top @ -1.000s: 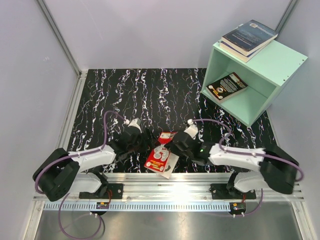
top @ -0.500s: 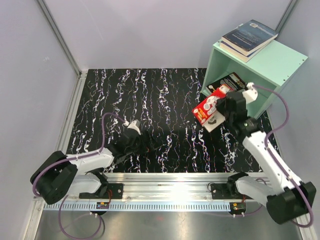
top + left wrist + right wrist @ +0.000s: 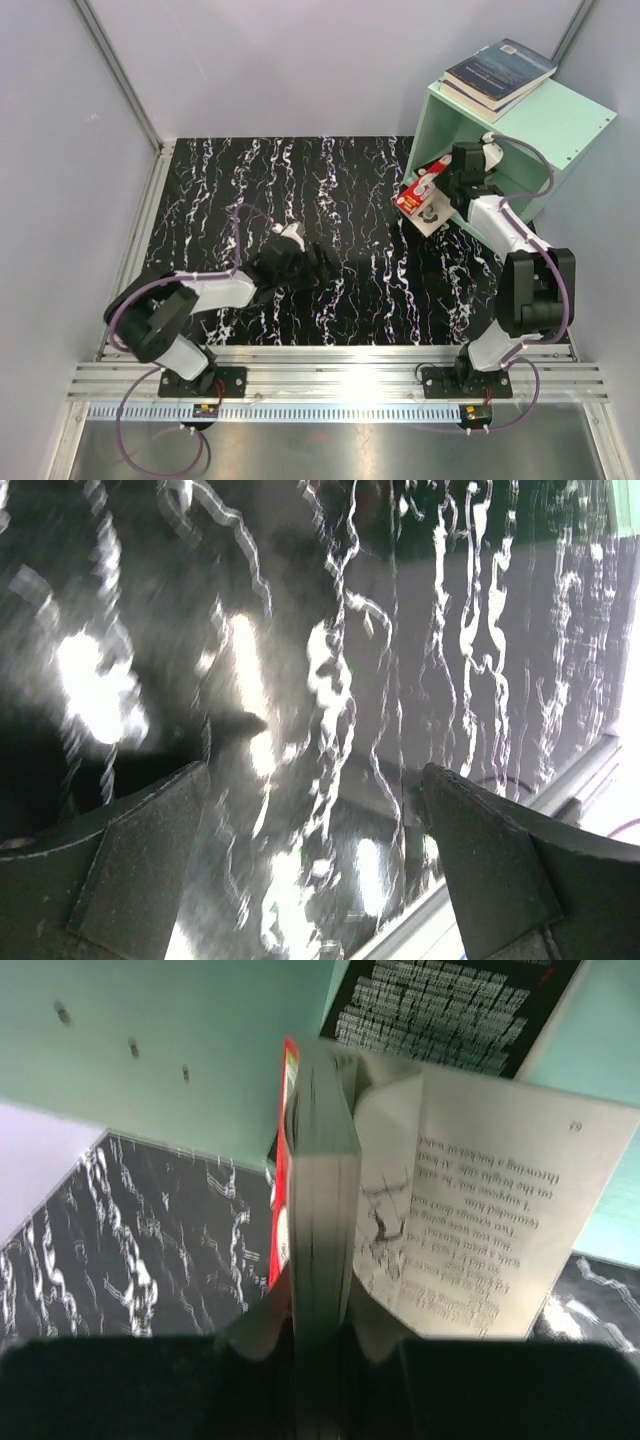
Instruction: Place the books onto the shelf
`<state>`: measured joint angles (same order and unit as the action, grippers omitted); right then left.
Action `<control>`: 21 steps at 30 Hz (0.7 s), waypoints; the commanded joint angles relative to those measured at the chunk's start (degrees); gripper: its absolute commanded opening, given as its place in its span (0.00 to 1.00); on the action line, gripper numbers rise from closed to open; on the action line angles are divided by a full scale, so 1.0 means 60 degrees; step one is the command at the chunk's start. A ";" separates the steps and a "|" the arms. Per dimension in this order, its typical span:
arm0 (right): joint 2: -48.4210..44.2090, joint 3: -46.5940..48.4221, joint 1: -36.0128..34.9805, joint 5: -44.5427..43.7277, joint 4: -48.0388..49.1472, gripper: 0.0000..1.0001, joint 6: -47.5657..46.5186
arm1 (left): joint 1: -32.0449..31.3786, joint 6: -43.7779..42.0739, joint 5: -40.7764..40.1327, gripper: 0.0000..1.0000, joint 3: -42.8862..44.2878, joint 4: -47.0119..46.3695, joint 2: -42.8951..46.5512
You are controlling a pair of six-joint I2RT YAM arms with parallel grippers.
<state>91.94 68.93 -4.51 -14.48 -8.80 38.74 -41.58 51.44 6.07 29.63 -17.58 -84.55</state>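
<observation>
**Red book now at the mouth of the shelf**

A second ago the red book [image 3: 418, 193] lay low on the surface [image 3: 300, 180], near my bases and between my two arms. My right arm has since swung it across, and my right pincer [image 3: 437, 190] now holds it in the air just in front of the open face of the shelf [image 3: 545, 125]. That pincer is clamped on the book's lower edge. In the wrist view the book [image 3: 320, 1190] stands upright in the grip [image 3: 320, 1355], with a leaf fallen open to one side. I judge the carry is almost over, and what is left is to push the book in and let go.

My left pincer [image 3: 325, 270] has drifted a little further out over the surface. Its jaws stand wide with nothing between them [image 3: 320, 810].

A black book [image 3: 450, 1010] already lies flat on the shelf floor, straight ahead of the one I carry. The loose leaf could catch on it or on the shelf's front edge, so I should go in above it or beside it. A stack of books [image 3: 498, 72] sits on top of the shelf, not inside it, and I reckon it may need moving later.
</observation>
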 commanded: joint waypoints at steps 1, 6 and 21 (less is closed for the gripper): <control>0.0510 0.0773 0.0429 0.0275 0.1668 0.00 0.0222 | -0.0071 -0.0764 -0.0088 0.92 0.1619 0.1698 -0.1373; 0.1141 0.0730 0.0459 -0.0442 0.2402 0.00 0.0383 | -0.0174 -0.1877 -0.0922 0.89 0.5412 0.3645 -0.3669; 0.2430 -0.0839 0.2200 0.0581 0.4513 0.00 0.3006 | -0.0145 -0.2773 -0.0411 0.88 1.5989 0.7076 -1.0001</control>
<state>103.96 63.83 2.98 -14.59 14.26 48.88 -42.72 35.51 0.56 118.56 21.23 -141.47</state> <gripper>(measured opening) 0.190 0.878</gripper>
